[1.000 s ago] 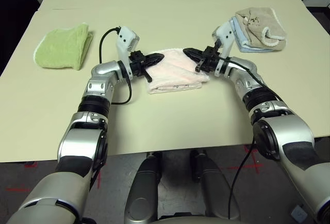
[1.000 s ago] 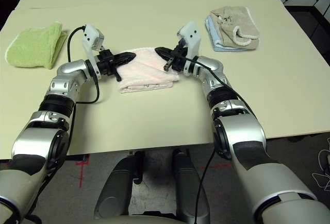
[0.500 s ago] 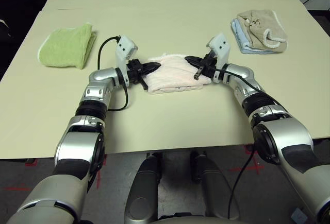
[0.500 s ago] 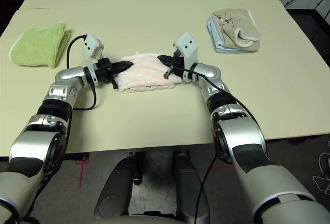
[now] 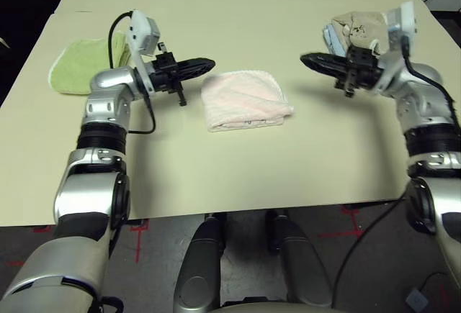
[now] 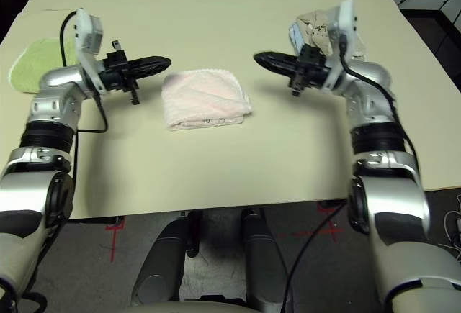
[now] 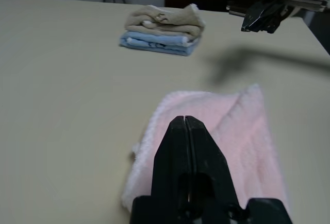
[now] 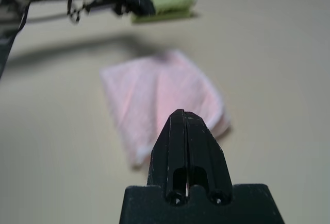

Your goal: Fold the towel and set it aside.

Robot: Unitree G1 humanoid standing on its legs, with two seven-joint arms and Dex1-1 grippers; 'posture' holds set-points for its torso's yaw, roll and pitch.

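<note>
1. While both arms hang raised above the table (image 5: pixel 238 176), the towel (image 5: pixel 245 99) lies folded at mid-table, a pale pink bundle with white stitched edging along its far side.
2. At the towel's 9 o'clock, the left gripper (image 5: pixel 207 62) hovers just beside it, apart from the cloth; its two black fingers are pressed together with nothing between them, as the left wrist view confirms.
3. At the towel's 3 o'clock, slightly farther off, the right gripper (image 5: pixel 306 59) points back toward the cloth, its fingers likewise clenched on nothing.
4. Toward 10 o'clock from the towel, partly behind the left arm, sits a light green towel (image 5: pixel 79 65).
5. Toward 2 o'clock, behind the right wrist, a beige towel (image 7: pixel 165 19) rests stacked on a blue towel (image 7: pixel 157 40).
</note>
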